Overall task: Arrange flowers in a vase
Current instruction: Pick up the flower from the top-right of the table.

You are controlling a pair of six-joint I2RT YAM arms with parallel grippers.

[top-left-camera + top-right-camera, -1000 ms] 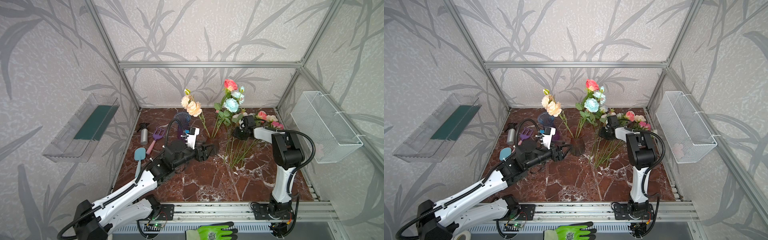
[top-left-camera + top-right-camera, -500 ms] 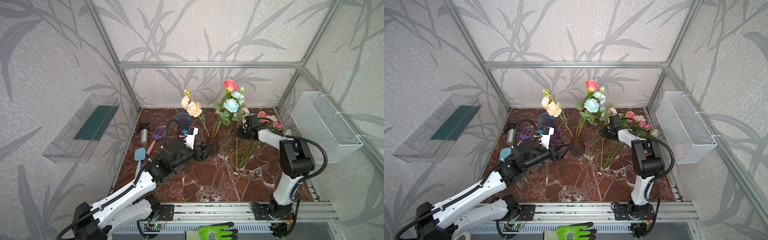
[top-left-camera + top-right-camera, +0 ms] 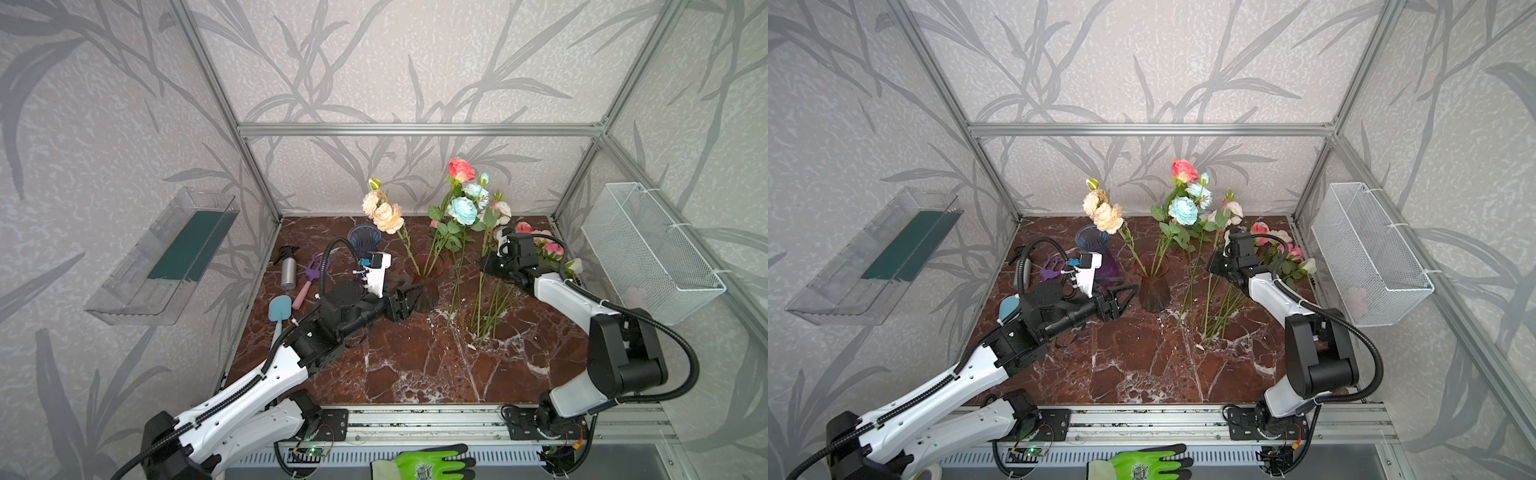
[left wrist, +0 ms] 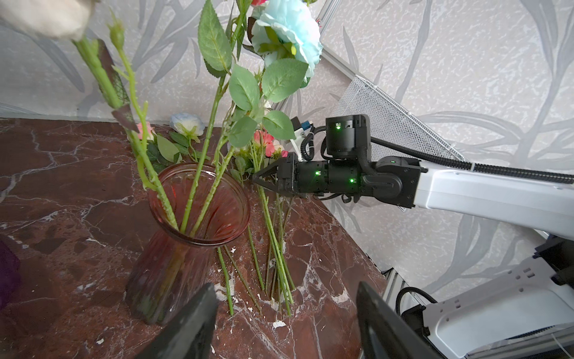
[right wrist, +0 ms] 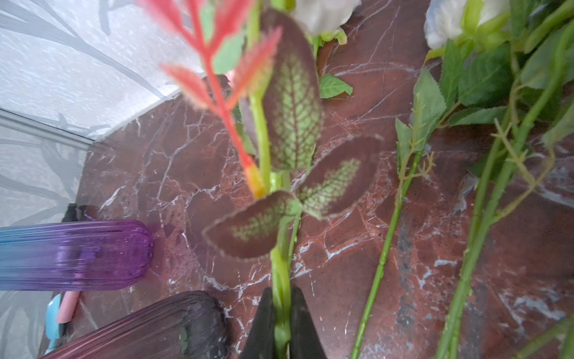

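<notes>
The right end effector [image 3: 489,266] pinches one stem near the smoky-pink ribbed glass vase [image 3: 430,289].
Both top views show three stems standing in the vase and loose green-stemmed artificial flowers [image 3: 486,307] lying on the red-brown marble tabletop [image 3: 415,365] beside it. In the left wrist view the left end effector [image 4: 285,292] is spread near the vase, not gripping it. In the right wrist view the jaws press a green stem [image 5: 281,279]; its leaves may snag neighbours or knock the unheld vase.

The right wrist view blurs the nearest stem [image 5: 281,279], which the frame edge cuts off.
</notes>
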